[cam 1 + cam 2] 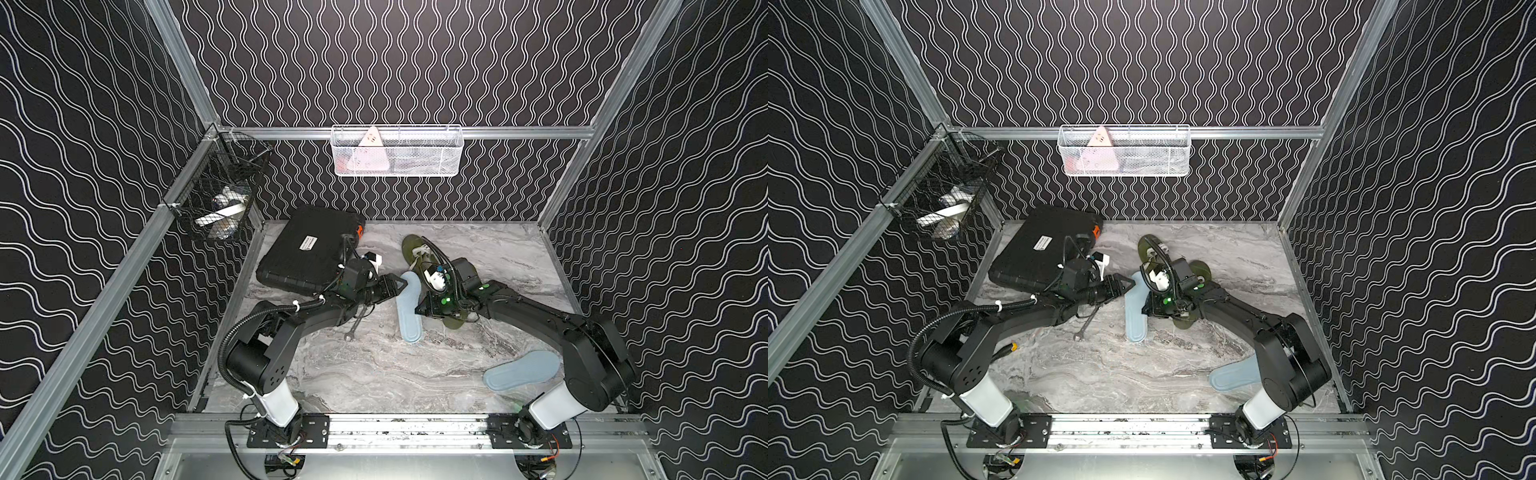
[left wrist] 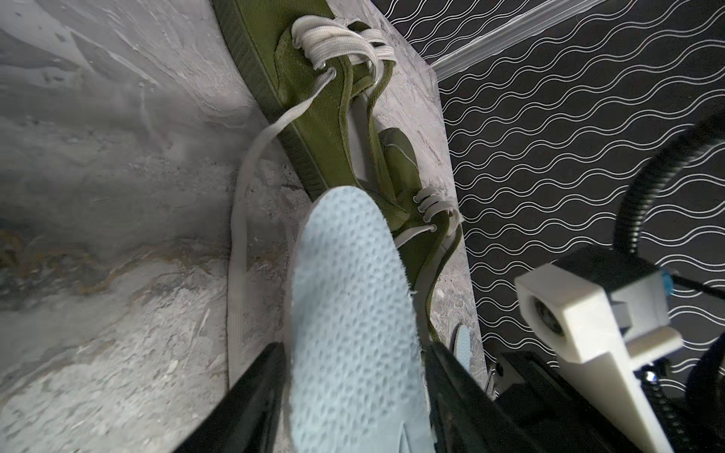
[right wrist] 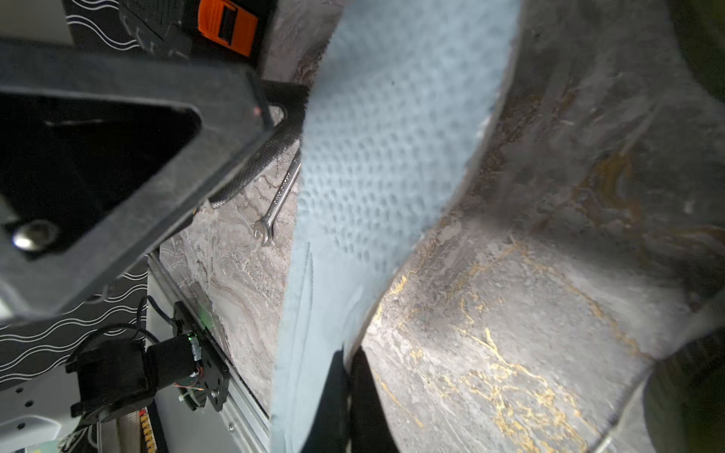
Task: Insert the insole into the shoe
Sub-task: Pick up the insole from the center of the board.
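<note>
- Our left arm (image 1: 307, 318) reaches in low from its base toward the middle, forearm close to level.
- The left gripper (image 1: 399, 286) points across at the right one. Its jaws sit apart on either side of the insole (image 1: 409, 320), and honestly we can't tell if they're pressing on it.
- Our right arm (image 1: 536, 313) stretches in from its own side, wrist angled down.
- The right gripper (image 1: 419, 309) has its jaws pinched tight on the insole's edge.
</note>
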